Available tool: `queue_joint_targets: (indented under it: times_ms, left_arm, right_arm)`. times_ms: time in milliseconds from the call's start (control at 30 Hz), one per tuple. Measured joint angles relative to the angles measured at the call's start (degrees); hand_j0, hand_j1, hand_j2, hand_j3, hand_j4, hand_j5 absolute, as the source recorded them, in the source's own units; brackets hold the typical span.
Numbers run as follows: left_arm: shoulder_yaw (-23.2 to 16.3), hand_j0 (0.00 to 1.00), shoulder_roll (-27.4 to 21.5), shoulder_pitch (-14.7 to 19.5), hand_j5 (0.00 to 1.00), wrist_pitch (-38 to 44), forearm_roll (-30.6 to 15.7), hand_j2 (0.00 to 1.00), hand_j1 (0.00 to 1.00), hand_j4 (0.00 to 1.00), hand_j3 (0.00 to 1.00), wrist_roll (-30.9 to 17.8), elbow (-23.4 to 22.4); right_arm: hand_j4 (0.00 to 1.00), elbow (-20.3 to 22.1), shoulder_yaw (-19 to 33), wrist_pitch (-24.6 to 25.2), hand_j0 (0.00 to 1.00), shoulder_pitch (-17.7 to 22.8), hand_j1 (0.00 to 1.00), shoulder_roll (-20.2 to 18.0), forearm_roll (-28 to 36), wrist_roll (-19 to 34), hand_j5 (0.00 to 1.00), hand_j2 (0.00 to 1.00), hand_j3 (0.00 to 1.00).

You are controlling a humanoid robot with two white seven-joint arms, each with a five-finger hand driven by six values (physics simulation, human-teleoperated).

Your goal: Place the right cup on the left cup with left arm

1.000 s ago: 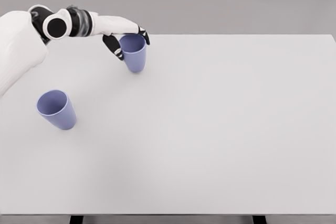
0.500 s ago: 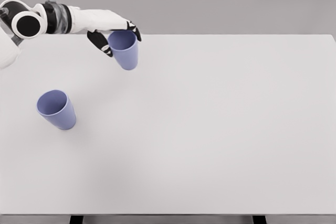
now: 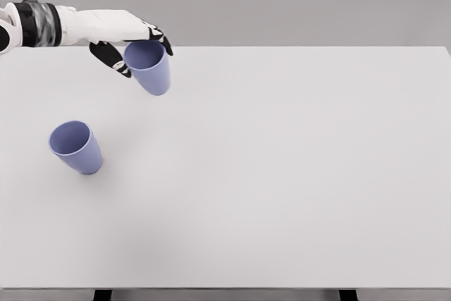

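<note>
Left hand (image 3: pixel 130 46) clamped on the right cup (image 3: pixel 149 67), thumb and fingers round its rim — cup now lifted off the table (image 3: pixel 296 174) and shifted left versus a second ago. Carry underway; left cup (image 3: pixel 75 147) stands well apart, lower left.

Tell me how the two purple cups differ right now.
The held cup sits in the left hand, gripped near its rim; the free cup stands alone on the white table, touched by nothing. The held cup is at the table's far edge, the free cup nearer the camera and further left. Both are plain purple tumblers of seemingly the same shape, mouths open upward.
</note>
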State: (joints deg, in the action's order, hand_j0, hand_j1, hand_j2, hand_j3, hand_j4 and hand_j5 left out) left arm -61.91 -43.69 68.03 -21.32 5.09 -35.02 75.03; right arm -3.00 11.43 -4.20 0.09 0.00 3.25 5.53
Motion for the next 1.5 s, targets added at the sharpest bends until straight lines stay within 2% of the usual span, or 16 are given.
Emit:
queue_joint_targets:
  times_ms: [800,1500]
  left_arm:
    - [0.31,0.73,-15.24,0.09,0.73,-0.07,-7.3,0.73,0.73,0.73,0.73,0.0,14.76]
    - [0.98,0.73,-28.39,0.0,0.73,-0.62,-11.84,0.73,0.73,0.73,0.73,0.0,22.27]
  right_arm:
    - [1.0,0.0,0.0,0.0,1.0,0.09,1.0,0.0,0.0,0.0,1.0,1.0,1.0]
    - [1.0,0.01,0.0,-0.01,1.0,0.09,1.0,0.0,0.0,0.0,1.0,1.0,1.0]
